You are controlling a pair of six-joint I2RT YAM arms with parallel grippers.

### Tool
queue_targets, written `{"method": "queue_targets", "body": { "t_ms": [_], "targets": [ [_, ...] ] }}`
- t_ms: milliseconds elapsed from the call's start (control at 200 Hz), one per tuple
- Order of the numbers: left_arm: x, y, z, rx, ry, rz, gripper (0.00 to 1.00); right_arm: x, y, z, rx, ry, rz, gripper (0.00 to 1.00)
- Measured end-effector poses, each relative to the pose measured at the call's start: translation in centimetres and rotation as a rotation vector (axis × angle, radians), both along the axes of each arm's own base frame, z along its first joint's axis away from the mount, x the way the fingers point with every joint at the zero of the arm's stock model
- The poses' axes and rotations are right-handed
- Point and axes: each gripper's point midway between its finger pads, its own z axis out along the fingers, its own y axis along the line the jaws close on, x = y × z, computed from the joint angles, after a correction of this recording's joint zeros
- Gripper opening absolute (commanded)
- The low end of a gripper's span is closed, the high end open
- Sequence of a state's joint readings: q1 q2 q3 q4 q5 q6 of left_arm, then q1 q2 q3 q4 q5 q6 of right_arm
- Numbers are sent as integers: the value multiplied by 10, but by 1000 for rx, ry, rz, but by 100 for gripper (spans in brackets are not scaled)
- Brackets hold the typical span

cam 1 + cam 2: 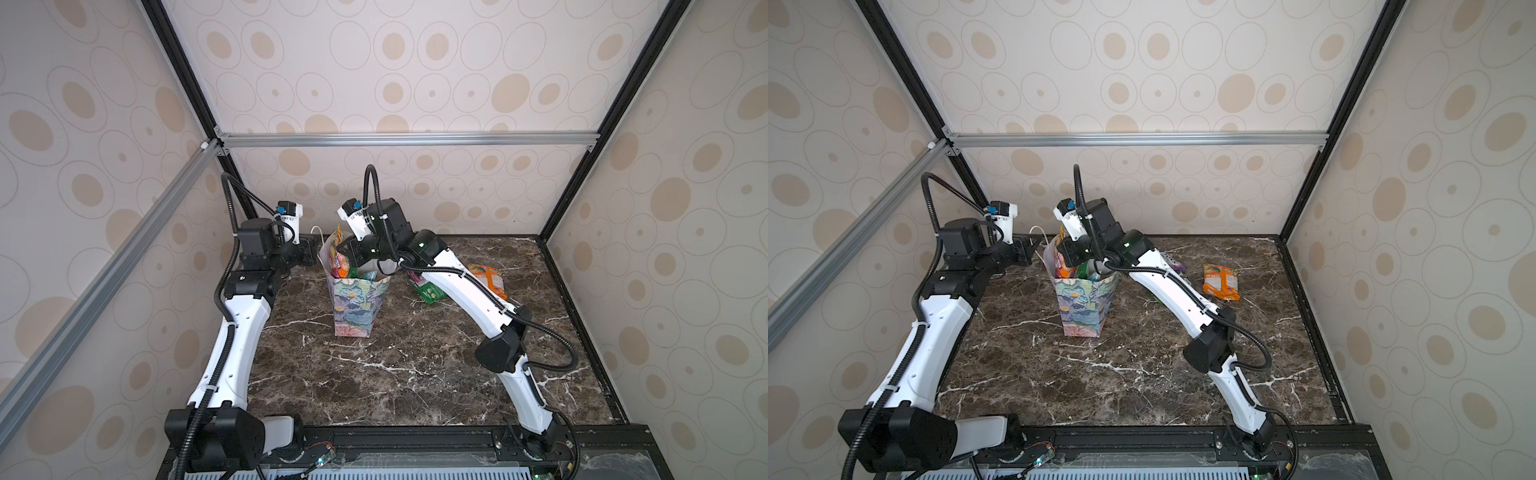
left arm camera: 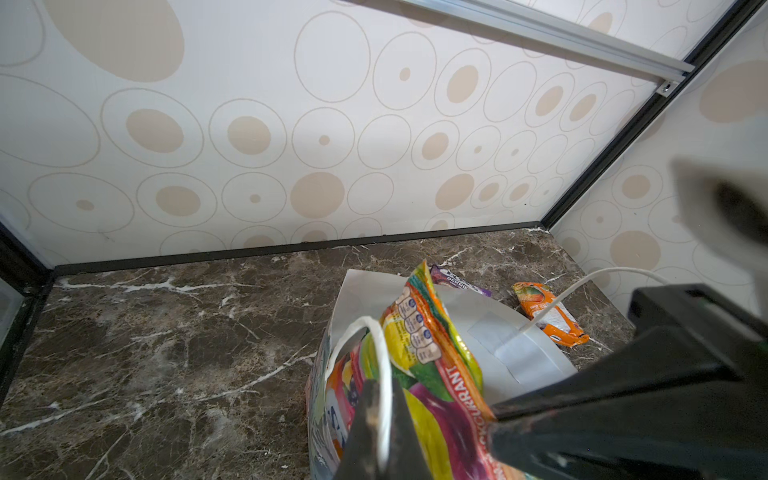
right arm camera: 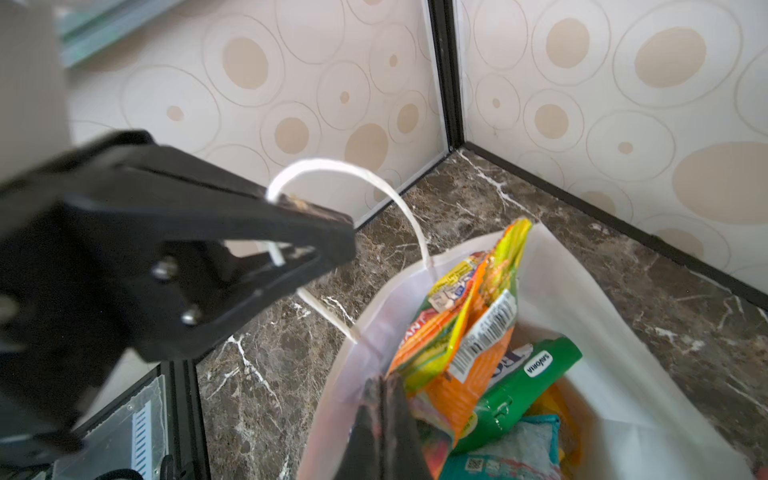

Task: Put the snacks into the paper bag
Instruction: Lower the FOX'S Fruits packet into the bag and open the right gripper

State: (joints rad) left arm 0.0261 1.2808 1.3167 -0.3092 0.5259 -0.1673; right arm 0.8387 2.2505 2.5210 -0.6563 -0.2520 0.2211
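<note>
- Clamping the white cord handle [image 3: 332, 166]: the left gripper [image 3: 328, 232] is pinching it between closed fingers, and the loop is arching up out of the jaws and running down to the bag's rim.
- Left gripper is hanging just outside the bag, on its left side in both top views, above the table.
- Right gripper [image 3: 380, 386] is reaching down into the bag's mouth with its fingers pressed together, no gap showing. The tips are sitting against the lower edge of a multicolour fruit-print packet [image 3: 478, 316]. Cannot tell whether a fold of it is caught between them.
- That packet is standing on end, its upper part sticking out above the rim.
- Paper bag [image 1: 357, 307] is standing upright toward the back of the marble tabletop [image 1: 415, 365], between the two arms. It is showing a floral outside and a white inside.
- Lower inside it, a green pouch [image 3: 536, 374] and a teal packet [image 3: 511, 453] are lying against each other.
- Three snacks are lying on the tabletop outside the bag:
  - an orange packet [image 1: 490, 280], well apart to its right
  - a green packet [image 1: 430, 293], partly under the right arm
  - a purple packet [image 2: 457, 282], to the right of the bag, next to the green one
</note>
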Motion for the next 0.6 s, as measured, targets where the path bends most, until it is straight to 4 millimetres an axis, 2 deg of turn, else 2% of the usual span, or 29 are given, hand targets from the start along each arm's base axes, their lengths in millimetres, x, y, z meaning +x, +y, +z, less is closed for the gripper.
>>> {"method": "queue_targets", "body": {
  "t_ms": [145, 220, 290, 350, 470, 600],
  "targets": [
    [0, 1, 0, 3, -1, 7, 4, 2, -3, -47, -73, 81, -28, 0],
    [0, 2, -2, 7, 6, 12, 4, 3, -4, -59, -91, 98, -36, 0],
    [0, 3, -3, 9, 10, 15, 4, 4, -5, -58, -93, 90, -46, 0],
    [0, 3, -2, 9, 7, 16, 4, 5, -9, -54, -97, 79, -59, 9],
    [-1, 3, -1, 10, 2, 16, 4, 9, -22, -42, -124, 37, -110, 12],
    [-1, 3, -2, 14, 6, 18, 4, 12, -40, -24, -158, -18, -168, 22]
  ]
}}
